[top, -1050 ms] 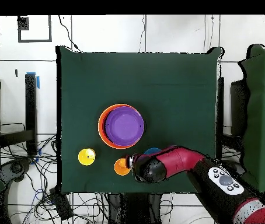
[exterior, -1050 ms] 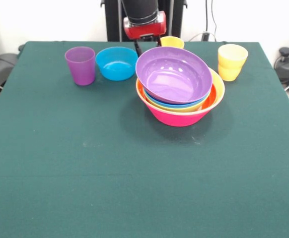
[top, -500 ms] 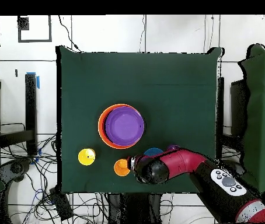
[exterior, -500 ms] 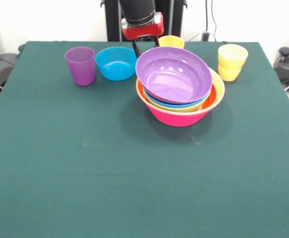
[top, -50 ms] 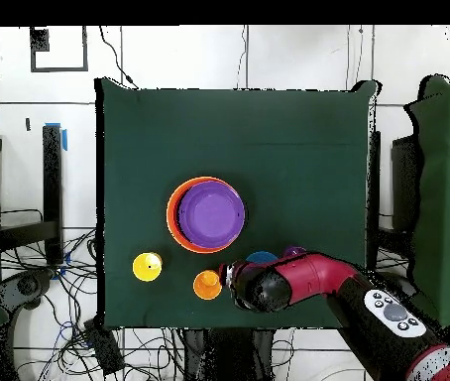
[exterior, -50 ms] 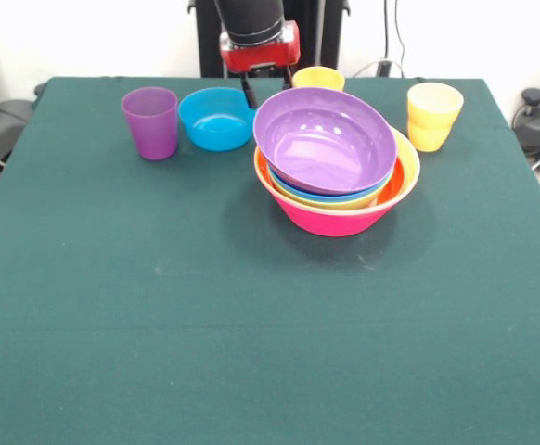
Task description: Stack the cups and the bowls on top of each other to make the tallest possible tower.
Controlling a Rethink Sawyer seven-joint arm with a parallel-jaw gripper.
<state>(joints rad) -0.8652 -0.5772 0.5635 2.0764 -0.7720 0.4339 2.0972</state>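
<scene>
The tower [exterior, -50 ms: 335,199] is a nest of bowls with a pink bowl [exterior, -50 ms: 333,221] outermost and a purple bowl [exterior, -50 ms: 324,139] tilted on top; the overhead view shows it at mid-table [top, -50 ms: 207,213]. My gripper [exterior, -50 ms: 266,86] hangs open and holds nothing, just behind the tower, between the small blue bowl [exterior, -50 ms: 218,118] and the orange cup [exterior, -50 ms: 317,78]. A purple cup [exterior, -50 ms: 150,122] stands left of the blue bowl. The yellow cup [exterior, -50 ms: 433,116] stands to the right. From above, my arm covers part of the blue bowl [top, -50 ms: 261,258], beside the orange cup [top, -50 ms: 207,285] and yellow cup [top, -50 ms: 148,266].
A green cloth covers the table [exterior, -50 ms: 251,324]. All the loose pieces stand in a row along its far edge in the front view. Cables [top, -50 ms: 41,288] lie on the floor beside the table near the robot's base.
My gripper has shifted a little to the left in the front view. The cups, bowls and tower have not moved.
</scene>
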